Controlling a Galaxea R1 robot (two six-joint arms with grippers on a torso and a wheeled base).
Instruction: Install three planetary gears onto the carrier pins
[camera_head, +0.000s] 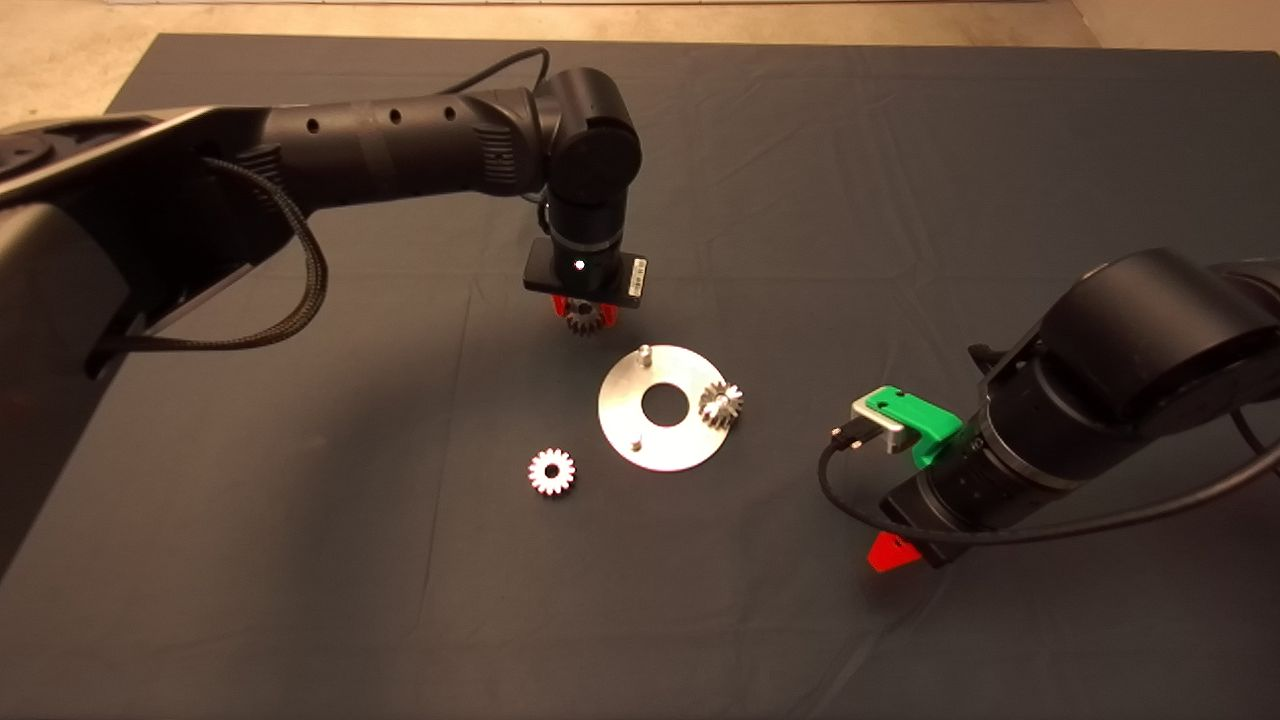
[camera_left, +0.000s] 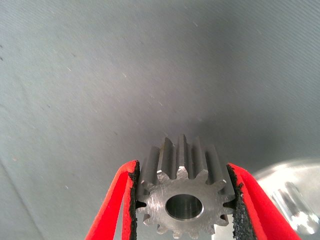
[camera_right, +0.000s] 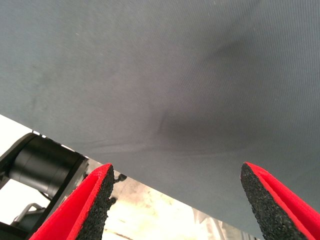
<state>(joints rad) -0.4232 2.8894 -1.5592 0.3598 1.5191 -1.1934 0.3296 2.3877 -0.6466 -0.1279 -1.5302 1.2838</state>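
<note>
A flat silver disc (camera_head: 620, 425) with a round centre hole lies mid-mat. Two bare carrier pins stand on it, one at its far rim (camera_head: 645, 352) and one at its near left rim (camera_head: 635, 441). One planetary gear (camera_head: 720, 404) sits on the disc's right side. Another gear (camera_head: 551, 471) lies flat on the mat left of the disc. My left gripper (camera_head: 583, 312) hangs just beyond the disc's far left rim, shut on a third gear (camera_left: 182, 197), gripped by its teeth between both pads. My right gripper (camera_right: 175, 200) is open near the mat's front right.
The disc's edge and a pin (camera_left: 295, 202) show blurred beside the held gear in the left wrist view. The right wrist view shows the mat's edge with floor and a black machine part (camera_right: 45, 167) beyond it.
</note>
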